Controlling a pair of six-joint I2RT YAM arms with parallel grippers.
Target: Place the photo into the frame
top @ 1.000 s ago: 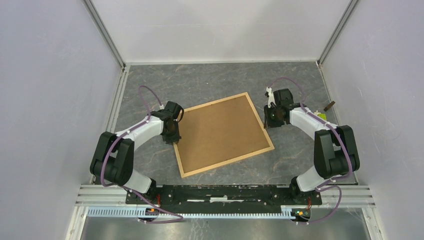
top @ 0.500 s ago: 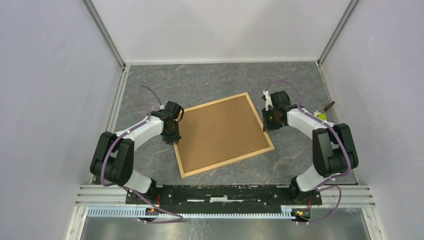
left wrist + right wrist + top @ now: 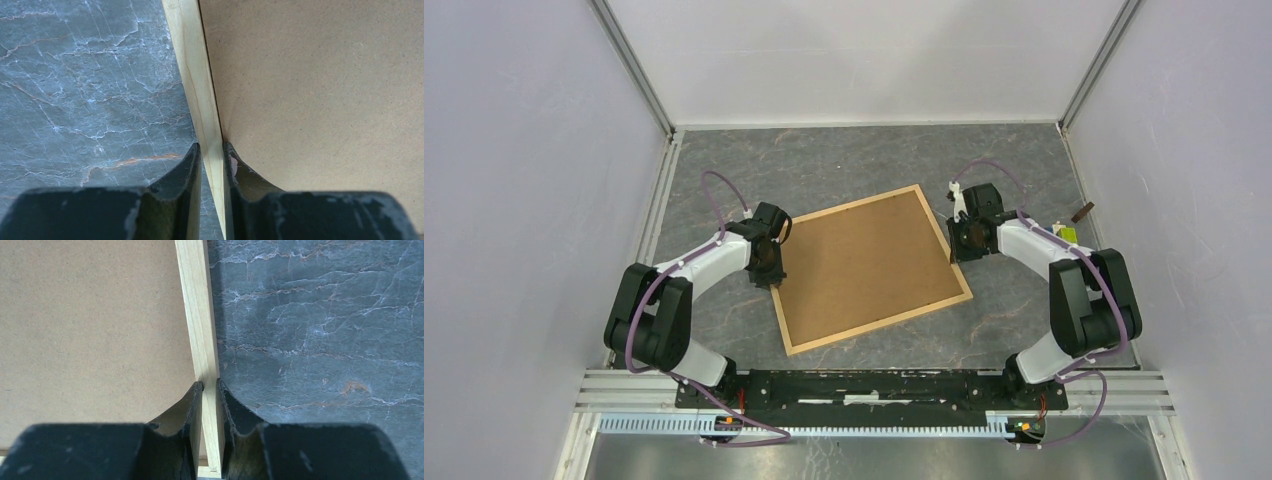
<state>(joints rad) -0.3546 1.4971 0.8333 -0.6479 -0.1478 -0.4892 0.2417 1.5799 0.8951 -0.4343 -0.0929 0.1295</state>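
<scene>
Though flat on table (image 3: 824, 160), frame (image 3: 196, 85) askew

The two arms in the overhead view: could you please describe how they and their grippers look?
The left arm and right arm have white links joined by bulky black joints, and a purple cable loops along each. The left gripper and right gripper are black, with curved, tapering fingers and scuffed bodies.
</scene>
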